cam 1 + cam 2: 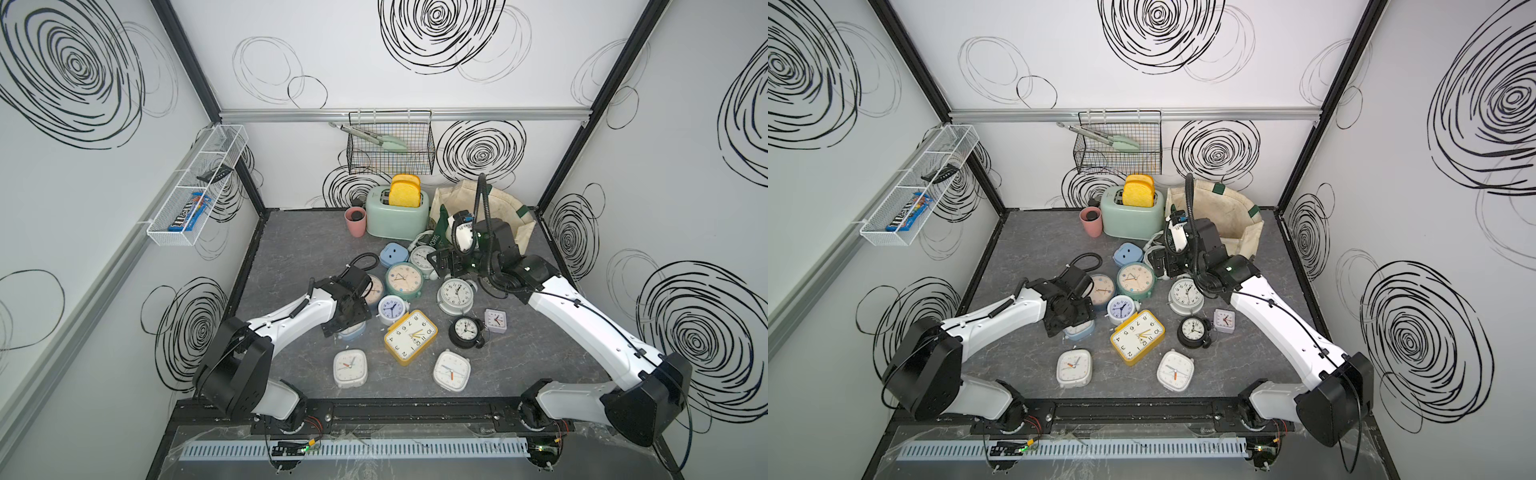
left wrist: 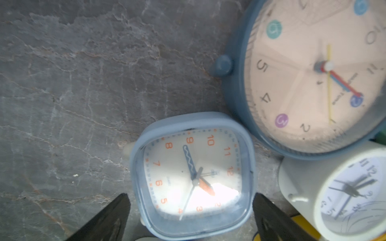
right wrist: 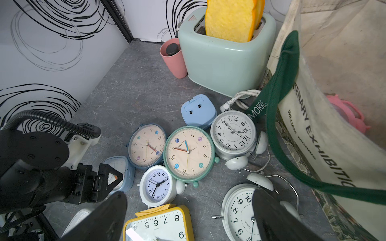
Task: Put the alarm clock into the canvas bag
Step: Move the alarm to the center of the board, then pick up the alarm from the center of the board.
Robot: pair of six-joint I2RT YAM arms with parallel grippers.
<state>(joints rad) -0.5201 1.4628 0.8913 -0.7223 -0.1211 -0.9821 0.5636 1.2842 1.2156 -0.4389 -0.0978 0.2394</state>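
Grasp | left tool (image 2: 190,196) jaws apart, astride pale-blue square plastic alarm clock (image 2: 192,173) on grey desk (image 2: 73,94) | right tool (image 3: 189,195) spread, empty | cream canvas bag (image 1: 1237,216) far right corner, well apart | lower, centre, squeeze sides evenly

1. The right gripper (image 3: 189,196): dark fingers (image 3: 100,219) in the foreground, jaws spread wide, above a yellow rectangular clock (image 3: 160,225) and a silver twin-bell clock (image 3: 238,212).
2. Cluster on the grey table (image 3: 133,87): a mint round clock (image 3: 189,153) flanked by a blue-rimmed round clock (image 3: 146,145), a small white clock (image 3: 156,185) and a second twin-bell clock (image 3: 232,133).
3. The left gripper (image 3: 110,177), over a pale blue square clock (image 3: 126,173).
4. The canvas bag (image 3: 334,146): mouth open, green handle (image 3: 279,94) draped outward, a pink object (image 3: 348,112) inside.
5. A mint toaster (image 3: 225,60) holding yellow toast (image 3: 229,18); a pink cup (image 3: 173,60) just beside it.
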